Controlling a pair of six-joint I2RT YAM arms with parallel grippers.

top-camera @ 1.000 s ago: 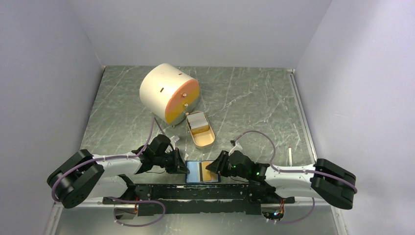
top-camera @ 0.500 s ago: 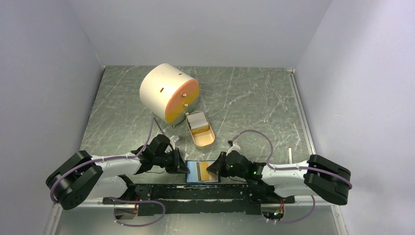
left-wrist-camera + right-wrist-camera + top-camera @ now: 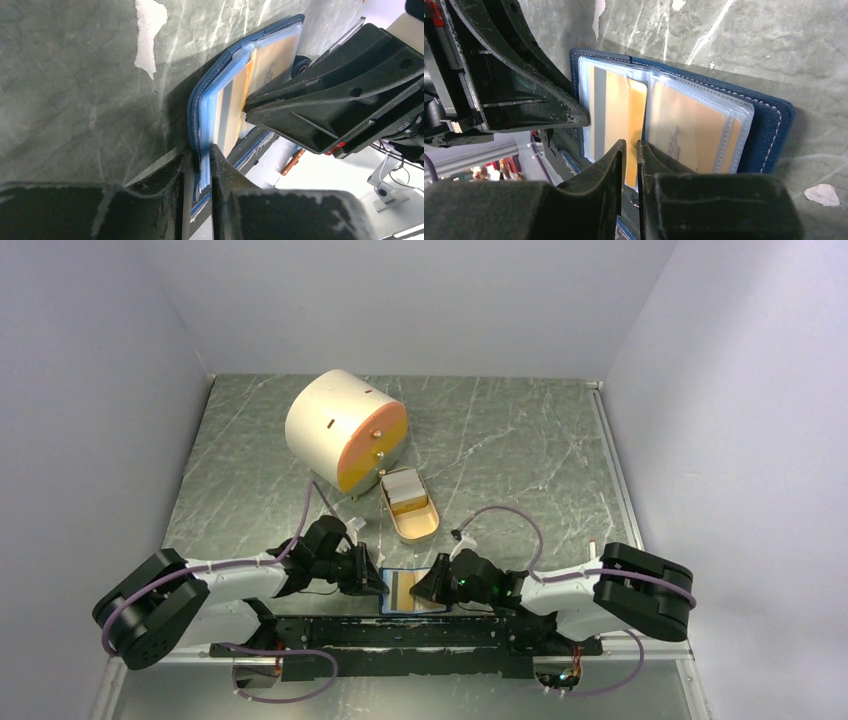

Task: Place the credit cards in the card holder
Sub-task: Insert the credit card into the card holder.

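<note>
The dark blue card holder (image 3: pixel 392 592) lies open at the table's near edge, between both grippers. My left gripper (image 3: pixel 201 162) is shut on its left edge, pinching the blue cover and the clear sleeves (image 3: pixel 225 105). An orange-tan card (image 3: pixel 635 110) stands up between the sleeve pages of the card holder (image 3: pixel 769 130). My right gripper (image 3: pixel 630 150) is closed narrowly around that card's near edge. The left wrist view catches the same card (image 3: pixel 246 80) edge-on against the right gripper's fingertip (image 3: pixel 255 102). A whitish stack of credit cards (image 3: pixel 403 488) rests in the tan dish (image 3: pixel 420 530).
A big cream cylinder with an orange face (image 3: pixel 340 425) stands behind the dish at the back left. The black rail holding the arm bases (image 3: pixel 400 635) runs just below the card holder. White patches mark the green marbled tabletop (image 3: pixel 150 30).
My right arm has slid left over the card holder and its jaws have narrowed onto the orange card. The left gripper has stayed on the holder's left edge.
</note>
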